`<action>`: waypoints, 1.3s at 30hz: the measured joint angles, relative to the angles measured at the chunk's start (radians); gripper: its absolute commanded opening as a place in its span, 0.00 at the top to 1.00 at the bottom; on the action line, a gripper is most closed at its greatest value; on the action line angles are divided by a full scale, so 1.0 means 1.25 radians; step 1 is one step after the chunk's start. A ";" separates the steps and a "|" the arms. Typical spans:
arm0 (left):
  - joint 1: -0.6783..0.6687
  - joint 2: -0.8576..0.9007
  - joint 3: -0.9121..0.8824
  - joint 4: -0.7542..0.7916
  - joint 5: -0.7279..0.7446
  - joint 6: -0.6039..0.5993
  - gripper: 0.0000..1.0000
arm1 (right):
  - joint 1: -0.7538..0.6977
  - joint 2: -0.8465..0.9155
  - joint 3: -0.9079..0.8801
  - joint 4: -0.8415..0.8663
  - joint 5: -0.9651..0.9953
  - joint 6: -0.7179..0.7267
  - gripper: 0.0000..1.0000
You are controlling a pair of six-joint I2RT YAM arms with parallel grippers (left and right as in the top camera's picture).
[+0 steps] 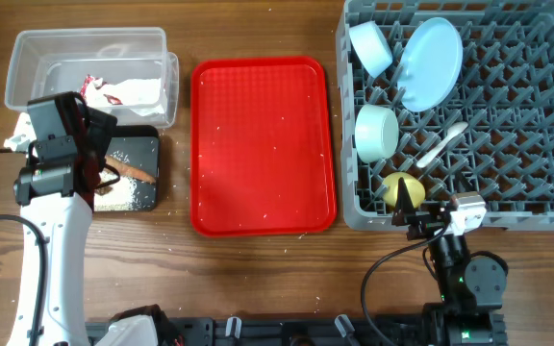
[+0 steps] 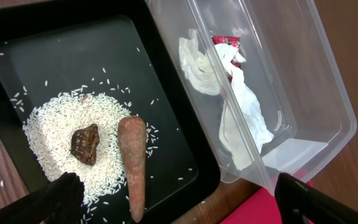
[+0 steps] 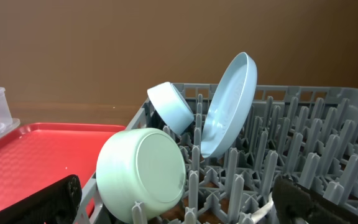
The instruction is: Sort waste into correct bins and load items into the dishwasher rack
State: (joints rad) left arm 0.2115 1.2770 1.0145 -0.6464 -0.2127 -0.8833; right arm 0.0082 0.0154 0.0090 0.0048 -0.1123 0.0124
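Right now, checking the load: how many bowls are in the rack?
3. One bowl at the rack's far-left corner, beside the plate; another bowl nearer, on the left edge; a yellow one at the near-left corner. None appears hidden.

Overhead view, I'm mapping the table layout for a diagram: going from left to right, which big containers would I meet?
clear plastic tub → red tray → grey dishwasher rack. The black tray is left out, since it sits within the tub's left-right span.

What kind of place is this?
Probably a robot lab's pretend kitchen clean-up spot: a grey dishwasher rack holding a blue plate, a black tray of rice, and a clear tub with a wrapper.
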 measured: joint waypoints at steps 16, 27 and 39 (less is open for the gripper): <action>-0.021 -0.120 -0.008 -0.054 -0.008 0.003 0.00 | 0.000 0.000 0.000 0.000 0.000 0.000 0.00; -0.117 -0.592 -0.360 0.278 0.125 0.334 0.00 | 0.000 0.000 -0.001 0.001 0.000 0.000 0.00; -0.121 -0.935 -0.714 0.483 0.275 0.560 0.00 | 0.000 0.000 -0.001 0.001 0.000 0.000 0.00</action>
State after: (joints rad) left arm 0.0601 0.1085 0.1223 -0.0422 0.1314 -0.1833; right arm 0.0082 0.0154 0.0078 0.0055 -0.1123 0.0124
